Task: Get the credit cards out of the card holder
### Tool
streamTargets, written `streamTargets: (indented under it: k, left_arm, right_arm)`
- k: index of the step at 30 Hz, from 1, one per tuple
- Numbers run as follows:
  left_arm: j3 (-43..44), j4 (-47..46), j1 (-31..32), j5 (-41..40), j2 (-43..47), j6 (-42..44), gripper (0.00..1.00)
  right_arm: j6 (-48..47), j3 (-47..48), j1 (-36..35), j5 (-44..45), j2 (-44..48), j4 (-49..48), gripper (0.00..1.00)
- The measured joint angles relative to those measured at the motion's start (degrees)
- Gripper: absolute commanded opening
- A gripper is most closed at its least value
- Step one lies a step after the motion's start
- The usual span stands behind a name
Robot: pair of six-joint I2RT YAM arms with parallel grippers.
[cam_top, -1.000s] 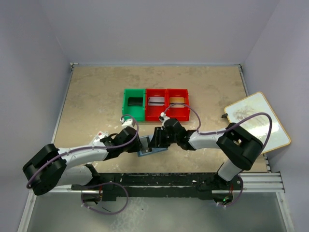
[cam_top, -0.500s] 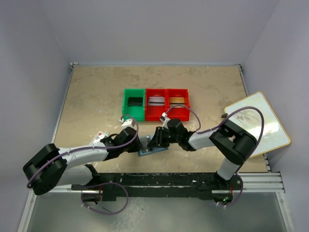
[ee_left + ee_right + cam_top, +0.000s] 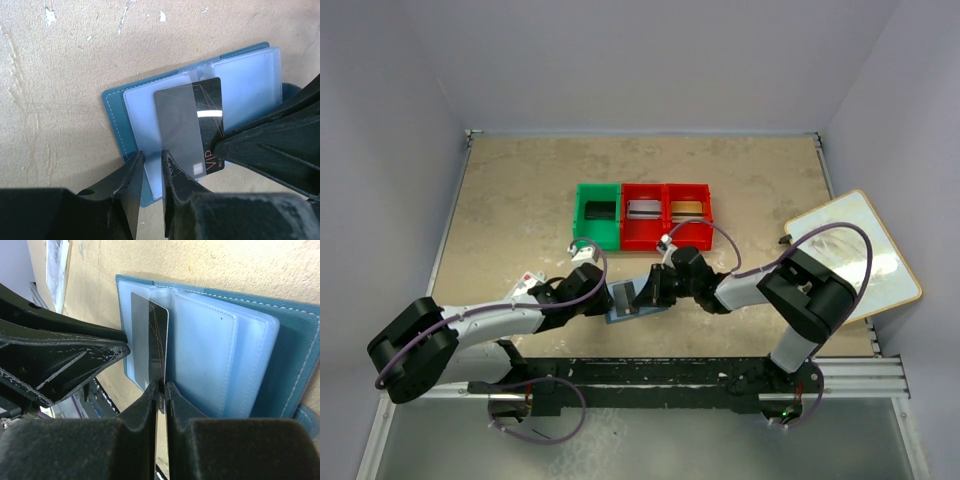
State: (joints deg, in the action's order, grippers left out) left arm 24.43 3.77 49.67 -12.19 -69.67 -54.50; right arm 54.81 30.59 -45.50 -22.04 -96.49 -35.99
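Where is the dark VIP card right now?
In the left wrist view the dark card sticks partly out of a clear sleeve of the open card holder, its edge pinched by the right end effector.

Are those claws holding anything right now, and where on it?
The right gripper pinches the dark credit card by its exposed end, partly out of the card holder. The left gripper seems to pinch the holder's near edge.
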Motion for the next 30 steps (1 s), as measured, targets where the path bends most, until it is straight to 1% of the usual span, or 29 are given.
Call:
streamTargets:
  k: [6,9,19,26,30]
  left_arm:
    - [-0.02,0.09,0.0,-0.15,0.0,0.02,0.16]
    - [-0.02,0.17,0.0,-0.26,0.0,0.02,0.12]
    - [-0.48,0.2,-0.02,-0.63,0.5,0.02,0.1]
    - [-0.7,0.63,-0.02,-1.07,1.22,0.02,0.17]
    - [-0.63,1.44,-0.02,-1.05,1.97,0.07,0.22]
  right_arm:
    - [-0.2,-0.44,0.52,-0.46,0.33,0.04,0.07]
    - [-0.26,-0.7,0.52,-0.44,0.74,0.13,0.07]
    - [-1.18,-0.87,0.63,0.5,3.5,3.69,0.08]
    - [-1.88,-0.87,0.94,0.52,3.67,4.68,0.1]
    - [-1.9,-0.87,0.94,0.52,3.67,4.7,0.14]
